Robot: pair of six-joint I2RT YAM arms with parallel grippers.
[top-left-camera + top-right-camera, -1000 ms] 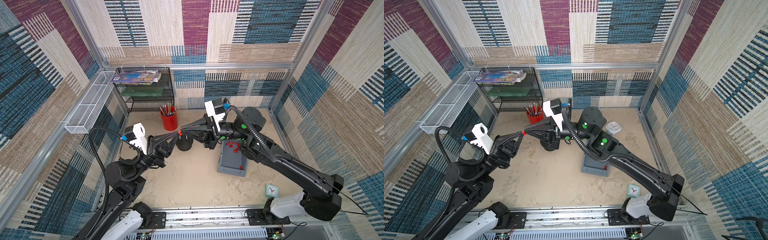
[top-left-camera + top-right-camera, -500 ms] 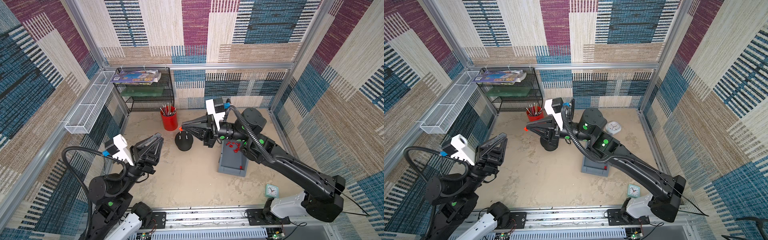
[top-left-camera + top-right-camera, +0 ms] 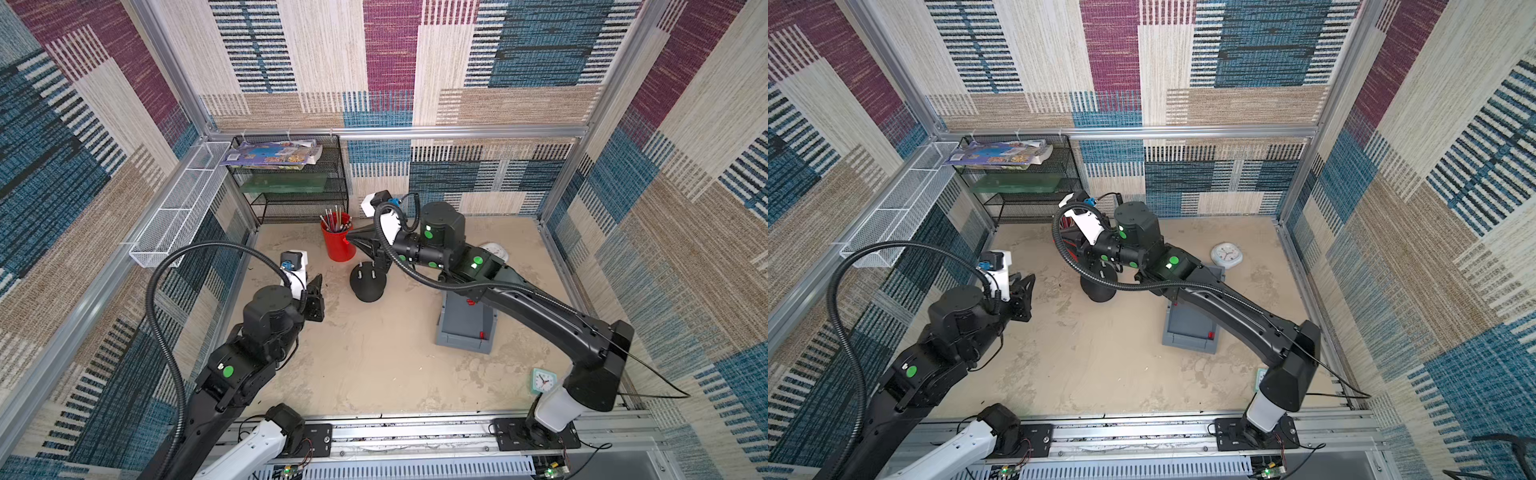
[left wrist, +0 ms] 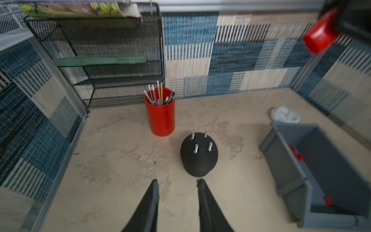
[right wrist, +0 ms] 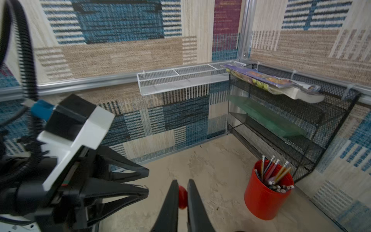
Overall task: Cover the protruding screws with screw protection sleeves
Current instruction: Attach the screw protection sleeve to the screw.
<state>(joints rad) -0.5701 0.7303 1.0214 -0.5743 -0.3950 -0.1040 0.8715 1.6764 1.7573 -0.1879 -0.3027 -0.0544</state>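
Right tool (image 5: 182, 181) pinches one red screw protection sleeve (image 5: 182, 196); its outline is blurred, apparently rounded. Left tool (image 5: 148, 181) stands near, jaws parted. Red cup (image 5: 265, 198) holding pencils (image 5: 275, 172) sits on tabletop (image 5: 216, 172).

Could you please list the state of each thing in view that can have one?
Left gripper: jaws open, empty.
Right gripper: jaws shut on a red sleeve.
Protruding screws: all four bare.
Grey bin: open, a few loose sleeves inside.
Red cup: upright, full of pencils.
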